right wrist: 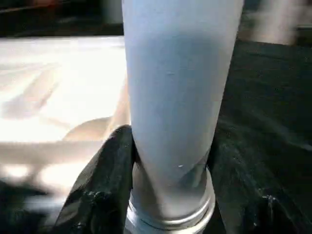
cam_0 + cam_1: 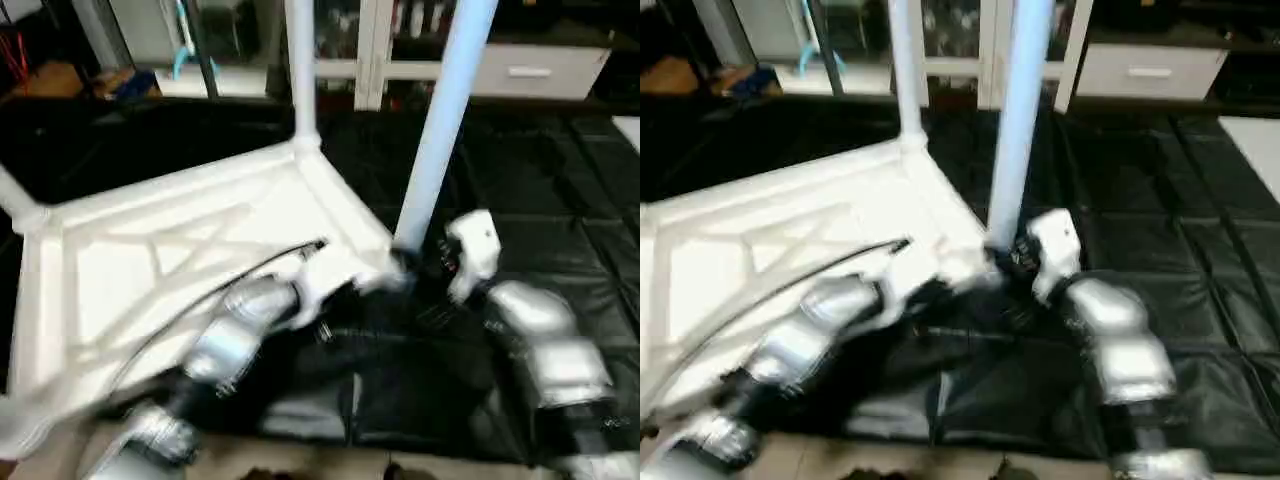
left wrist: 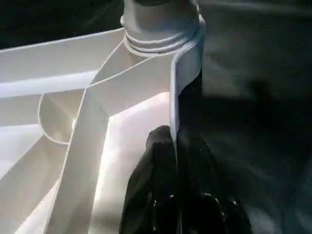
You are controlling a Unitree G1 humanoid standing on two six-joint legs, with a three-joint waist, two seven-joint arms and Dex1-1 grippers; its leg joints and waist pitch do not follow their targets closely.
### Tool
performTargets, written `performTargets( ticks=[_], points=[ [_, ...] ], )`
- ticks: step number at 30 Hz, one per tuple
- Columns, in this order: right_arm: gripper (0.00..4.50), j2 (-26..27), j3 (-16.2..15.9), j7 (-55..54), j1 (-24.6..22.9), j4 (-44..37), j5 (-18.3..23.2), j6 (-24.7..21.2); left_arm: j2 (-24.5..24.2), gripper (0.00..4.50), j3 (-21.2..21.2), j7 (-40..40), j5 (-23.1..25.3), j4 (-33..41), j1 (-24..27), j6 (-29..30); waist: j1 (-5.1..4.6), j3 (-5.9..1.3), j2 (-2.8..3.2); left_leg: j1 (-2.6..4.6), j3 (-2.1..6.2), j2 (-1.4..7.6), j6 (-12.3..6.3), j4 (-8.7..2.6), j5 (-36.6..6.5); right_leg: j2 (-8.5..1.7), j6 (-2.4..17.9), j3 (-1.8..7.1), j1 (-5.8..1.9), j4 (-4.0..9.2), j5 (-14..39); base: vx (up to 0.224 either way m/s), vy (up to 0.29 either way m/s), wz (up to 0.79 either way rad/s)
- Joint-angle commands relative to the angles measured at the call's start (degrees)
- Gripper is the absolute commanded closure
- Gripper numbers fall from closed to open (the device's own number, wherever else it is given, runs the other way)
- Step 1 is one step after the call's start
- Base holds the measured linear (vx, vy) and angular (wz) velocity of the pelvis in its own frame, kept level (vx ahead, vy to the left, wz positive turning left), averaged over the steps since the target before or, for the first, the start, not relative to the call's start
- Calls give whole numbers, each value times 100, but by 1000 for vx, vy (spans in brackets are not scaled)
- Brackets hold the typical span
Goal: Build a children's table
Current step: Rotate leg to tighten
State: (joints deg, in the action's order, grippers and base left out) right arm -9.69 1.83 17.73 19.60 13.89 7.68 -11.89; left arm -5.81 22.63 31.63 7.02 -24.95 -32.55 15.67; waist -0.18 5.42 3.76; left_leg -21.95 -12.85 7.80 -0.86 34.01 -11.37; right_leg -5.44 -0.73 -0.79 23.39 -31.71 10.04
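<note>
The white tabletop [image 2: 150, 270] lies upside down on black floor mats, its X ribs facing up. One leg [image 2: 300, 70] stands in the far corner socket. Another leg [image 2: 12, 200] shows at the left corner. A third leg [image 2: 440, 130] stands upright in the near right corner socket [image 3: 161, 39]. My right gripper [image 1: 173, 161] is shut on this leg's base, one black finger [image 1: 109, 185] on each side of it. My left gripper [image 3: 175, 139] is shut on the tabletop's rim [image 3: 183, 73], just beside that socket.
Black mats [image 2: 560, 200] cover the floor around the tabletop. White cabinets with a drawer [image 2: 530, 70] stand along the back. A black cable [image 2: 220, 285] runs over my left forearm. The light floor shows at the near edge.
</note>
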Motion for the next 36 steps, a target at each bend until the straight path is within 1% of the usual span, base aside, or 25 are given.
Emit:
performTargets(
  ticks=[1,2,7,8,10,11,13,15,16,17,18,19,20,22,23,25,26,27,29,30,31,33,34,35,36],
  points=[
    [263,83,185,-695,-340,172,-274,-235,138,450,-367,-842,29,-283,-120,-244,-52,-268,-106,317,378,437,327,-556,-2914,-261,541,97,80,558,3437,-50,12,5],
    [263,217,76,-652,-384,96,-249,-214,219,450,-386,-922,60,-389,-198,-279,-51,-266,-85,277,415,457,344,-621,-3049,-251,499,63,14,531,3216,0,0,0],
    [263,370,-155,-348,-389,-52,-106,21,312,450,-356,-862,67,-501,-293,-328,-32,-278,-85,271,385,466,319,-657,-3080,-262,623,96,18,522,2651,0,0,0],
    [263,369,-155,3,-356,-166,131,154,278,450,-315,-701,58,-477,-238,-311,-25,-280,-83,246,375,465,254,-656,-2976,-280,683,110,-7,508,2521,0,0,0],
    [263,335,-200,221,-360,-247,211,207,246,450,-283,-608,65,-470,-205,-312,-7,-286,-81,235,372,478,220,-652,-2868,-293,714,120,-22,498,2413,0,0,0],
    [228,228,-317,526,-385,-460,269,295,153,450,-181,-280,38,-460,-113,-336,4,-287,-91,233,352,472,171,-641,-2760,-297,765,130,-17,499,2336,0,0,0],
    [193,175,-360,645,-382,-531,301,270,119,450,-164,-159,16,-448,-70,-321,31,-314,-101,160,346,491,2,-638,-2275,-328,894,148,-99,439,1977,0,0,0],
    [184,-49,-373,1209,-320,-649,549,179,-134,450,49,517,-68,-165,154,-258,46,-301,-122,134,326,494,-158,-617,-2084,-349,984,160,-111,433,1921,0,0,0],
    [184,-49,-373,1209,-320,-649,549,179,-134,450,49,517,-68,-165,154,-258,54,-310,-120,126,339,499,-201,-608,-2050,-371,1018,158,-137,426,1965,0,0,0],
    [171,-174,-364,1509,-288,-697,700,79,-294,450,179,862,-100,-17,262,-331,39,-310,-126,69,360,501,-289,-607,-1909,-386,1028,150,-182,410,2038,0,0,0],
    [160,-496,-395,2269,-251,-841,1047,-165,-585,450,406,1561,-246,283,468,-478,36,-310,-113,60,372,506,-334,-602,-1862,-384,1035,136,-195,400,2115,0,0,0],
    [160,-496,-395,2269,-251,-841,1047,-165,-585,450,406,1561,-246,283,468,-478,35,-306,-108,68,366,525,-347,-604,-1858,-383,1063,144,-187,396,2112,0,0,0],
    [142,-975,-549,3124,-263,-1000,1228,-277,-1023,450,624,2248,-388,674,718,-485,62,-303,-94,152,333,545,-302,-591,-1890,-349,1127,153,-115,406,2033,0,0,0],
    [130,-1608,-798,3997,-334,-1183,1248,-387,-1340,450,610,2622,-564,1001,912,-347,86,-297,-91,140,326,553,-333,-583,-1714,-334,1265,155,-151,322,1653,0,0,0],
    [121,-1888,-904,4327,-377,-1249,1214,-403,-1426,450,548,2707,-647,1112,968,-297,78,-290,-91,136,304,555,-370,-582,-1695,-328,1285,165,-137,320,1580,65,-13,5],
    [116,-2234,-1010,4718,-434,-1295,1095,-265,-1560,450,460,2825,-748,1289,1047,-212,93,-315,-80,181,288,561,-405,-555,-1539,-329,1416,166,-140,291,1296,70,-7,8],
    [116,-2545,-1051,5102,-449,-1243,1015,-109,-1743,450,375,2939,-806,1453,1127,-169,125,-347,-81,219,255,566,-503,-514,-1227,-313,1575,166,-136,239,794,67,-3,10],
    [116,-2545,-1051,5102,-449,-1243,1015,-109,-1743,450,375,2939,-806,1453,1127,-169,120,-351,-91,174,267,559,-571,-500,-1064,-323,1622,161,-184,204,591,64,4,4],
    [116,-2787,-1027,5486,-430,-1142,978,113,-1970,450,289,3077,-872,1661,1229,-74,162,-393,-85,167,250,559,-828,-442,-552,-312,1771,138,-198,117,-23,58,3,2],
    [116,-2838,-1015,5577,-415,-1095,953,229,-2040,450,270,3100,-873,1706,1252,-54,177,-405,-88,155,257,557,-890,-425,-464,-323,1793,132,-216,98,-126,0,0,0],
    [116,-2897,-1020,5661,-385,-1051,977,256,-2104,450,248,3139,-896,1770,1280,-22,191,-398,-89,150,250,562,-941,-422,-427,-326,1807,131,-214,96,-161,0,0,0],
    [116,-2967,-1028,5813,-322,-985,1068,239,-2170,450,199,3186,-942,1869,1329,39,223,-367,-98,159,241,576,-962,-434,-584,-331,1810,128,-204,130,190,0,0,0],
    [116,-2973,-1028,5871,-287,-955,1110,230,-2188,450,184,3204,-958,1919,1353,70,222,-359,-96,154,246,577,-935,-442,-660,-331,1806,127,-208,137,329,0,0,0],
    [116,-2973,-1028,5874,-285,-953,1112,229,-2189,450,183,3205,-958,1921,1355,72,217,-331,-97,160,258,585,-804,-477,-923,-326,1747,132,-202,181,782,0,0,0],
    [116,-2969,-1027,5912,-260,-931,1138,230,-2199,450,175,3215,-966,1957,1372,96,214,-325,-93,166,260,586,-749,-486,-1015,-323,1726,133,-196,194,912,0,0,0]
  ],
)
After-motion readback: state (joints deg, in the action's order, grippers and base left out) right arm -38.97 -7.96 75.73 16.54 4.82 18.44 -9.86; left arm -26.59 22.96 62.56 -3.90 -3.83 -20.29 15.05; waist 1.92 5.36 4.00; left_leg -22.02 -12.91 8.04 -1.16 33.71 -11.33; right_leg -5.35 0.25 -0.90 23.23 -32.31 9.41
